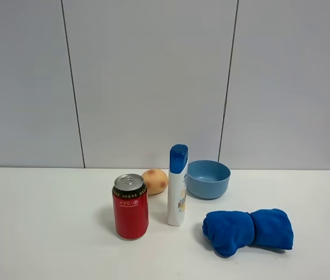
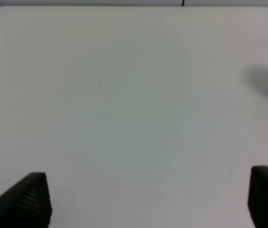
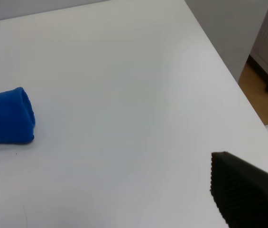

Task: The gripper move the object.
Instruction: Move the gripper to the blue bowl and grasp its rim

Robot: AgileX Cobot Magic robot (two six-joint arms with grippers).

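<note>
While bowl (image 1: 208, 178) sits untouched, far of cloth (image 1: 247, 230), task unstarted; left gripper (image 2: 148, 199), right gripper (image 3: 115, 204): jaws wide, empty.

The white bottle (image 1: 177, 185) is standing just beside the light blue bowl (image 1: 208, 178), blocking the side facing the red can (image 1: 131, 206). The blue cloth (image 1: 248, 230) is lying near its front. Bare table (image 1: 305, 192) is lying open on the opposite side.
</note>
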